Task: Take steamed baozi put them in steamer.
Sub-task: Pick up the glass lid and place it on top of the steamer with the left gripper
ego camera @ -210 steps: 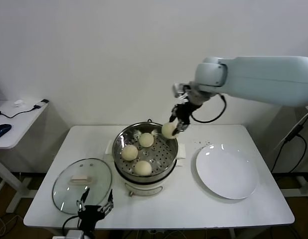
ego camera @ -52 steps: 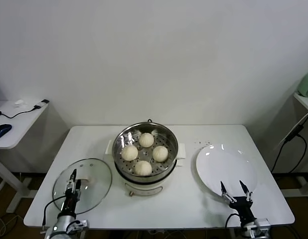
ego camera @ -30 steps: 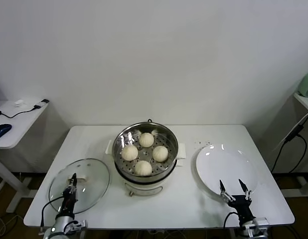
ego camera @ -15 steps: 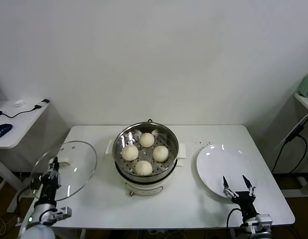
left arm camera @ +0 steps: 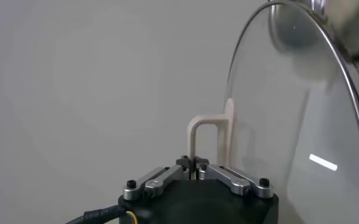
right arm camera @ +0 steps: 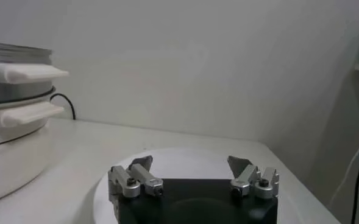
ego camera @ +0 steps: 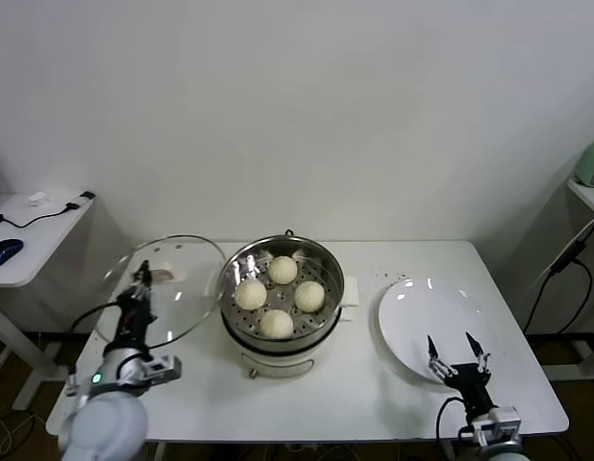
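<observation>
Several cream-white baozi (ego camera: 280,295) lie in the steel steamer (ego camera: 325,260) on its cream pot base at the table's middle. My left gripper (ego camera: 140,285) is shut on the cream handle (left arm camera: 208,139) of the round glass lid (ego camera: 182,279), holding it tilted in the air just left of the steamer. The lid (left arm camera: 301,122) fills the right side of the left wrist view. My right gripper (ego camera: 457,349) is open and empty, low over the near edge of the white plate (ego camera: 427,312). It also shows in the right wrist view (right arm camera: 191,165).
The white plate lies right of the steamer, with nothing on it. The pot's side handles (right arm camera: 27,73) show in the right wrist view. A side desk (ego camera: 28,235) with a blue mouse stands at the far left.
My left gripper has lifted the glass lid off the table's front left and carried it up and right toward the steamer. The right gripper has come down over to the plate.
</observation>
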Robot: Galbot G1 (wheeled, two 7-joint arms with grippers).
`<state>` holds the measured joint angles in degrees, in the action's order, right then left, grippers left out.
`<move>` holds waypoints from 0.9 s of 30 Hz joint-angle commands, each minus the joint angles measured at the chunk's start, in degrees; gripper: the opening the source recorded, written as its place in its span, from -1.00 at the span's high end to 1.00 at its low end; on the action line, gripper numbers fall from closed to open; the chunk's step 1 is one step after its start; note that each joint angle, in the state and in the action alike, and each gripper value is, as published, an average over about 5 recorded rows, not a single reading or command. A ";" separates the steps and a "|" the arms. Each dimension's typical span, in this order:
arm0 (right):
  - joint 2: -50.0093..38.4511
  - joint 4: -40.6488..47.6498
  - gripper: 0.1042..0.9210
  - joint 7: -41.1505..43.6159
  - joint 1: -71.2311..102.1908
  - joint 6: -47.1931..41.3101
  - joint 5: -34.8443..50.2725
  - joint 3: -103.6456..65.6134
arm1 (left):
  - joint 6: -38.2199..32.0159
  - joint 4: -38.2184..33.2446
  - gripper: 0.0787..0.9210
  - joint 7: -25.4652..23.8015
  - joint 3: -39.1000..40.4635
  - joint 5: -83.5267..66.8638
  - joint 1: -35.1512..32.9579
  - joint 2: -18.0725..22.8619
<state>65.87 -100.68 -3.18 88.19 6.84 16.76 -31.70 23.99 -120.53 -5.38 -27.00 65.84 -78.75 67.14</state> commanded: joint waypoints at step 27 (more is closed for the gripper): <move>2.13 2.33 -0.76 -0.34 0.82 4.19 -1.19 0.98 | 14.71 13.82 0.87 -5.08 31.49 24.51 15.75 22.17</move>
<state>67.78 -98.79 -3.43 88.96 10.27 15.73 -30.68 37.34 -110.60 -10.53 1.41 87.25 -64.57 86.06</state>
